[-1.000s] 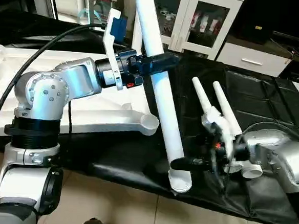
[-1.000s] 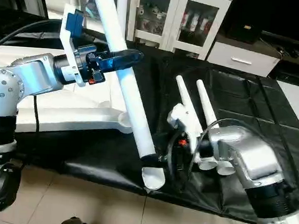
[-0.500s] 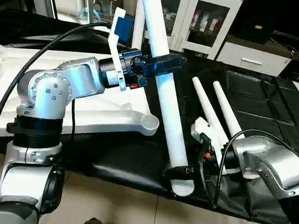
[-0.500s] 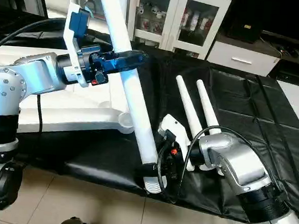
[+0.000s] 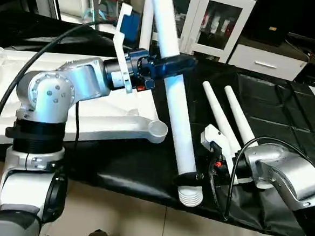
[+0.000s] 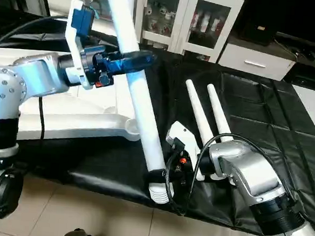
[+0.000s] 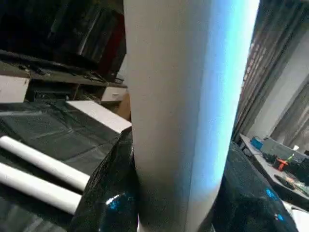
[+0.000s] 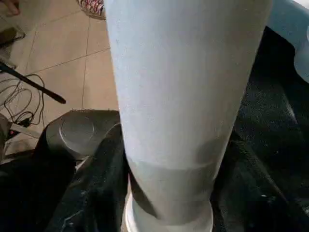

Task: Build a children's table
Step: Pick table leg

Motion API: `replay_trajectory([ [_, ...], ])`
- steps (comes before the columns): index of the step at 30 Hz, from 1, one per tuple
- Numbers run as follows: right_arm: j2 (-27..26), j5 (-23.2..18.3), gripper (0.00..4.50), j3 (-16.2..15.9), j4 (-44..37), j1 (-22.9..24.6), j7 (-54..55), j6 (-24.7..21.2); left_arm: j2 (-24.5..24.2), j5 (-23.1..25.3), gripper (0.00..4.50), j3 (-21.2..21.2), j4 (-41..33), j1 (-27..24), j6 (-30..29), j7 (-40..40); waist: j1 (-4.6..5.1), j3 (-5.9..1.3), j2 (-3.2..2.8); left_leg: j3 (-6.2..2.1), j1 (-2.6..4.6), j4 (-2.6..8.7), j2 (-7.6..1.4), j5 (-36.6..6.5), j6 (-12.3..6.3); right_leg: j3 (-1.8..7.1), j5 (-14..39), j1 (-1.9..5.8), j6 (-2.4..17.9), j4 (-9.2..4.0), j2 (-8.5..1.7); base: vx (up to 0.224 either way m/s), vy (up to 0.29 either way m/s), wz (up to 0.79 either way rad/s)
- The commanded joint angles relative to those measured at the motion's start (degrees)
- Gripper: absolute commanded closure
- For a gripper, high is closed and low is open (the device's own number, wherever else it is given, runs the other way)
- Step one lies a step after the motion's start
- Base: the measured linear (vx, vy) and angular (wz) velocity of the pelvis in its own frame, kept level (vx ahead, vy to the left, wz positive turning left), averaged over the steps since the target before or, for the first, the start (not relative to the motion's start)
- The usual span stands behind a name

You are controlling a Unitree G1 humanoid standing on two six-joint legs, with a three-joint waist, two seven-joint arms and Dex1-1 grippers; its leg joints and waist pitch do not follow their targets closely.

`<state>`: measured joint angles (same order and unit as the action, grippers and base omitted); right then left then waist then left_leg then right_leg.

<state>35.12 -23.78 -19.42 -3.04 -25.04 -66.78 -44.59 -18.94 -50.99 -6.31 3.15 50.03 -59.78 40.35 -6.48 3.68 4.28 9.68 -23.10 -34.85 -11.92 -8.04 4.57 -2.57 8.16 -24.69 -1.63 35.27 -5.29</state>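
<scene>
A long white table leg point(image 5: 175, 103) stands tilted over the black mat, its ribbed thick end point(image 5: 191, 196) hanging just short of the mat's front edge. My left gripper point(image 5: 169, 65) is shut on the leg's upper part, and dark fingers point(image 7: 104, 193) press both sides of the tube. My right gripper point(image 5: 188, 179) is closed around the leg just above the ribbed end, with its fingers point(image 8: 99, 188) hugging the tube point(image 8: 183, 72). The white table top point(image 5: 92, 121) lies upside down at the left, a round corner socket point(image 5: 157, 131) close to the leg.
Two more white legs point(image 5: 217, 114) point(image 5: 239, 119) lie side by side on the black mat point(image 5: 277, 105) behind my right arm. A white glass-door cabinet point(image 5: 207, 19) stands at the back. Tiled floor point(image 5: 129, 213) runs below the mat's front edge.
My right gripper has come in from beside the leg's lower end and closed around it. The leg stands a little steeper. My left grip is unchanged.
</scene>
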Motion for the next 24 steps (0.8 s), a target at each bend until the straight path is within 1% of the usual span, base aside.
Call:
replay_trajectory([
  [1,0.63,0.61,2.53,0.29,0.76,0.46,-0.23,0.13,0.19,-0.25,2.94,-0.28,0.19,1.59,0.27,-0.04,-0.01,-4.25,-0.56,-0.15,1.74,4.4,-0.38,-23.98,3.69,0.78,24.87,2.48,7.32,-4.83,-1.72,0.0,0.0,0.0],
  [3,0.48,0.47,2.58,0.48,0.9,0.48,-0.23,0.35,0.16,-0.23,2.94,-0.39,0.34,1.73,0.25,-0.11,-0.01,-4.2,-0.7,-0.18,1.79,4.44,-0.4,-24.29,3.75,0.76,24.93,2.42,7.36,-4.84,-1.69,0.0,0.0,0.0],
  [5,0.4,0.41,2.61,0.65,1.08,0.45,-0.22,0.59,0.14,-0.17,2.94,-0.47,0.53,1.85,0.25,-0.11,-0.01,-4.22,-0.66,-0.19,1.84,4.42,-0.38,-24.68,3.77,0.73,25.21,2.41,7.29,-4.9,-1.68,0.0,0.0,0.0],
  [6,0.31,0.29,2.61,0.98,1.26,0.46,-0.26,1.01,0.12,-0.08,2.94,-0.6,0.78,1.96,0.25,-0.22,-0.03,-4.22,-0.82,-0.24,1.82,4.46,-0.39,-24.85,3.81,0.72,25.13,2.42,7.35,-4.89,-1.69,0.0,0.0,0.0],
  [8,0.2,-0.03,2.63,1.48,1.43,0.44,-0.35,1.53,0.07,0.16,2.94,-0.79,1.23,2.14,0.28,-0.33,0.01,-4.22,-0.72,-0.21,1.83,4.43,-0.36,-25.03,3.78,0.69,25.03,2.39,7.42,-4.92,-1.66,0.0,0.0,0.0],
  [9,0.16,-0.2,2.63,1.68,1.45,0.4,-0.4,1.63,0.04,0.26,2.94,-0.85,1.43,2.22,0.31,-0.37,-0.02,-4.23,-0.86,-0.22,1.87,4.4,-0.34,-25.17,3.81,0.7,25.11,2.37,7.44,-4.95,-1.68,0.0,0.0,0.0],
  [10,0.07,-0.41,2.63,2.02,1.42,0.41,-0.38,1.85,0.01,0.09,2.94,-1.11,1.54,2.25,0.21,-0.39,-0.02,-4.2,-0.76,-0.22,1.89,4.4,-0.33,-25.3,3.74,0.67,25.42,2.4,7.35,-5.01,-1.65,0.0,0.0,0.0],
  [11,-0.02,-0.56,2.63,2.26,1.52,0.35,-0.4,2.06,-0.06,0.03,2.94,-1.19,1.63,2.32,0.2,-0.32,-0.06,-4.24,-0.91,-0.28,1.88,4.44,-0.37,-25.22,3.8,0.69,25.17,2.45,7.43,-4.92,-1.7,0.0,0.0,0.0],
  [13,-0.18,-0.75,2.64,2.59,1.67,0.29,-0.41,2.38,-0.05,0.48,2.94,-1.3,1.78,2.38,0.69,-0.81,-0.02,-4.24,-0.87,-0.26,1.88,4.45,-0.37,-25.44,3.8,0.68,24.81,2.43,7.65,-4.92,-1.66,0.0,0.0,0.0],
  [14,-0.28,-0.91,2.64,2.85,1.75,0.19,-0.41,2.54,0.24,0.01,2.94,-2.03,2.37,2.6,0.58,-1.23,-0.01,-4.24,-0.95,-0.25,1.9,4.43,-0.36,-25.58,3.78,0.68,24.64,2.38,7.78,-4.92,-1.62,0.0,0.0,0.0],
  [15,-0.31,-1.01,2.64,3.0,1.76,0.14,-0.42,2.61,0.36,-0.16,2.38,-2.43,2.73,2.76,0.62,-1.47,-0.01,-4.24,-0.95,-0.25,1.9,4.43,-0.36,-25.58,3.78,0.68,24.64,2.38,7.78,-4.92,-1.62,0.0,0.0,0.0],
  [16,-0.3,-1.12,2.64,3.21,1.92,0.03,-0.56,2.99,0.54,-0.44,2.24,-3.18,3.63,3.11,0.46,-2.06,-0.02,-4.25,-0.93,-0.23,1.95,4.38,-0.31,-25.69,3.67,0.64,24.59,2.38,7.87,-4.96,-1.61,0.0,0.0,0.0],
  [18,-0.36,-1.49,2.64,3.93,2.25,-0.25,-0.51,3.39,0.21,-0.67,2.22,-3.85,4.85,3.34,-0.16,-2.36,-0.09,-4.26,-0.99,-0.24,1.9,4.38,-0.23,-25.42,3.58,0.63,24.49,2.45,7.83,-4.97,-1.59,0.0,0.0,0.0],
  [20,-0.48,-2.2,2.64,4.99,2.47,-0.7,-0.34,3.47,-0.29,-1.05,2.04,-4.02,5.23,3.16,-0.71,-1.59,-0.07,-4.27,-1.01,-0.32,1.89,4.44,-0.31,-25.53,3.72,0.59,24.4,2.51,7.97,-4.89,-1.65,0.0,0.0,0.0],
  [21,-0.47,-2.47,2.64,5.47,2.43,-0.91,-0.27,3.43,-0.39,-1.35,2.04,-4.15,5.2,3.06,-1.11,-1.38,-0.04,-4.29,-1.01,-0.31,1.91,4.43,-0.31,-25.55,3.73,0.6,24.3,2.49,8.04,-4.87,-1.63,0.0,0.0,0.0],
  [23,-0.38,-2.57,2.64,5.97,2.17,-1.05,-0.12,3.59,-0.53,-1.88,1.84,-4.3,5.1,2.95,-1.88,-1.15,-0.11,-4.3,-1.07,-0.27,1.91,4.44,-0.31,-25.33,3.75,0.64,23.38,2.51,8.55,-4.76,-1.61,0.0,0.0,0.0],
  [24,-0.39,-2.92,2.64,6.85,1.67,-1.08,0.14,3.55,-0.69,-2.21,1.73,-4.37,4.98,2.8,-2.57,-1.08,-0.2,-4.3,-1.32,-0.27,2.03,4.43,-0.35,-25.44,3.76,0.67,23.15,2.45,8.76,-4.68,-1.62,0.0,0.0,0.0],
])
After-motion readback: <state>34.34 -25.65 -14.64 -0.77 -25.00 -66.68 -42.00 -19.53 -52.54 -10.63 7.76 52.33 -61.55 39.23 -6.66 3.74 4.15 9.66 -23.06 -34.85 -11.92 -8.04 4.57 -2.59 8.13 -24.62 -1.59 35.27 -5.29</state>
